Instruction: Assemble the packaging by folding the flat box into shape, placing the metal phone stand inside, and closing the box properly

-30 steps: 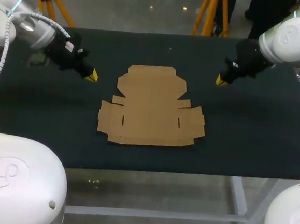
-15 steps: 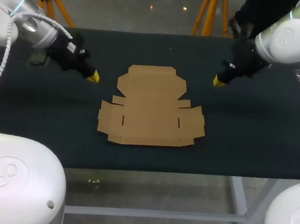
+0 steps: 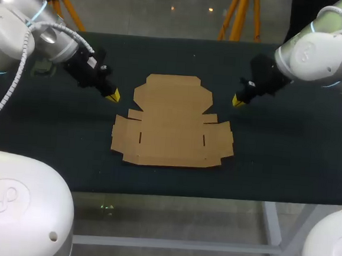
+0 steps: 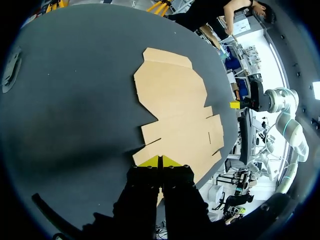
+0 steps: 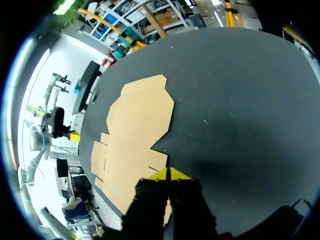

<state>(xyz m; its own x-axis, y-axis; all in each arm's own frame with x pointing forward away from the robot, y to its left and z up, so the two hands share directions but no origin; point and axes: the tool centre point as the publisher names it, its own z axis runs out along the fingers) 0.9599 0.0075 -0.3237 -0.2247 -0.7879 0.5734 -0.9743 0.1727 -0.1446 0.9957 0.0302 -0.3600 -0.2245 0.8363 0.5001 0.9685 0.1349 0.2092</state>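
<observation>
A flat brown cardboard box blank [image 3: 172, 123] lies unfolded in the middle of the black table [image 3: 287, 155], with flaps spread to both sides. My left gripper [image 3: 112, 95] hovers just off the blank's upper left corner, its yellow tips pressed together with nothing held. My right gripper [image 3: 237, 101] is shut too, just off the blank's upper right edge. In the left wrist view the shut gripper [image 4: 160, 160] points at the blank [image 4: 175, 110], with my right gripper's yellow tip [image 4: 234, 104] beyond it. In the right wrist view the gripper [image 5: 168, 173] is at the blank's edge [image 5: 132, 130]. The metal phone stand shows at the far left of the table.
The small dark grey metal phone stand lies on the table at the far left, behind my left arm, also seen as a grey object [image 4: 11, 70] in the left wrist view. Bare black cloth surrounds the blank on all sides.
Both grippers have moved inward toward the blank, the left one to the right and a little nearer, the right one to the left. The blank has not moved.
</observation>
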